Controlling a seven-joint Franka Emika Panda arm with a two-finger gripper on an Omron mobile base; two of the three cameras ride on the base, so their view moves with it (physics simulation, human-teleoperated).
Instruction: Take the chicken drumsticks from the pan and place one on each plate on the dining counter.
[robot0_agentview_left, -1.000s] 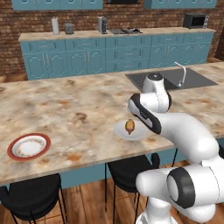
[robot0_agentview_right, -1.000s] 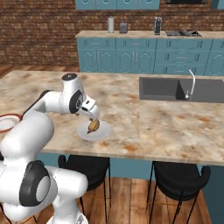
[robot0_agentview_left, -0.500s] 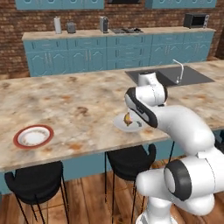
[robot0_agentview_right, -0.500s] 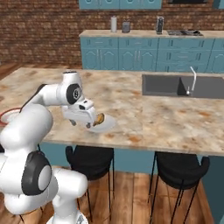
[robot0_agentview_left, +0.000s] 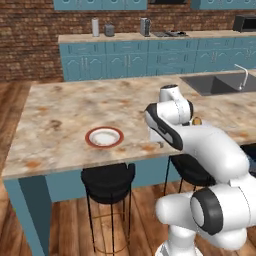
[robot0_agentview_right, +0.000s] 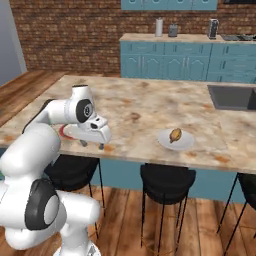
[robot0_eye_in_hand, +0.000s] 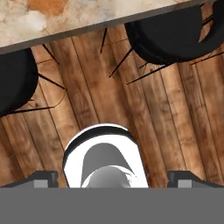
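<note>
The gripper (robot0_agentview_right: 93, 144) hangs over the near edge of the dining counter (robot0_agentview_right: 150, 107), fingers spread wide and empty. One drumstick (robot0_agentview_right: 175, 135) lies on a plate (robot0_agentview_right: 176, 141) to the arm's right. A second plate (robot0_agentview_left: 104, 136) sits bare, well apart to the left. Black stools (robot0_eye_in_hand: 173, 30) stand below on the wooden floor (robot0_eye_in_hand: 144, 118).

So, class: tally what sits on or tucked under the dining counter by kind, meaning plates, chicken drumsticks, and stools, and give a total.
Plates: 2, one empty, one holding the drumstick
Chicken drumsticks: 1
Black stools: 3 in the right base view
Total: 6
</note>
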